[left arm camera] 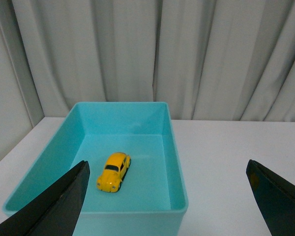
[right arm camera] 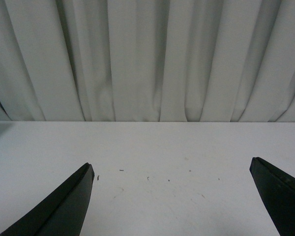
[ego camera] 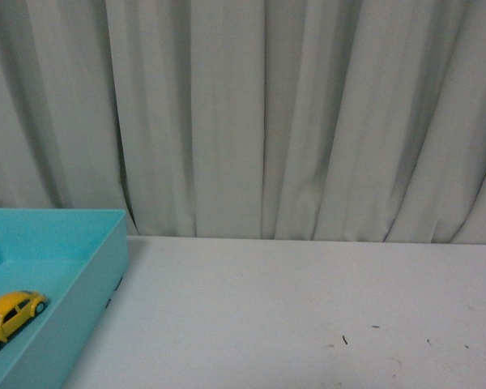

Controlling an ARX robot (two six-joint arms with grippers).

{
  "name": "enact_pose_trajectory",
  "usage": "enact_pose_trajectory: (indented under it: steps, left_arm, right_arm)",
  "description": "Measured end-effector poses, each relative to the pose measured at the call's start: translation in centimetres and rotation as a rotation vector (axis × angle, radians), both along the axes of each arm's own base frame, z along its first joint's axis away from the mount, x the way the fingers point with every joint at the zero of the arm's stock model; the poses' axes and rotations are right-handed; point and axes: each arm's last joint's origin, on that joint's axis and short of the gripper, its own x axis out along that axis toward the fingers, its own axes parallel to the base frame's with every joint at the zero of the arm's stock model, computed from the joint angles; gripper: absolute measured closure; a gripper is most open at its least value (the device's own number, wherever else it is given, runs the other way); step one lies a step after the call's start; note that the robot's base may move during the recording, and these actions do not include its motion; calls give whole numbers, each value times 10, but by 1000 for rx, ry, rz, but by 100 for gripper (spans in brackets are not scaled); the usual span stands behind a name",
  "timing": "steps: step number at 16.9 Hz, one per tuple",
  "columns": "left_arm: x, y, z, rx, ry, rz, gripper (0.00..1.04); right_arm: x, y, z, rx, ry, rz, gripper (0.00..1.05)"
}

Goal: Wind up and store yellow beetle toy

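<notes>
The yellow beetle toy (ego camera: 12, 317) stands on its wheels on the floor of a teal bin (ego camera: 105, 259) at the table's left edge. In the left wrist view the toy (left arm camera: 114, 171) sits inside the bin (left arm camera: 174, 162), apart from its walls. My left gripper (left arm camera: 168, 199) is open and empty, held back from the bin's near wall, with its dark fingertips (left arm camera: 64, 196) spread wide. My right gripper (right arm camera: 171, 199) is open and empty over bare white table. Neither arm shows in the front view.
A white table (ego camera: 308, 308) runs to the right of the bin, with a few small dark specks (ego camera: 345, 339) on it. Pale pleated curtains (ego camera: 267, 113) hang close behind the table's far edge.
</notes>
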Motion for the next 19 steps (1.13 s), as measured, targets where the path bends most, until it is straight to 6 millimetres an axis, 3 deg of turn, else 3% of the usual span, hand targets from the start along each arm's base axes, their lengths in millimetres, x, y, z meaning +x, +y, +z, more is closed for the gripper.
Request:
enact_pose_trajectory:
  steps: [19]
  left_arm:
    - [0, 0, 0, 0, -1, 0, 7]
  right_arm:
    - [0, 0, 0, 0, -1, 0, 7]
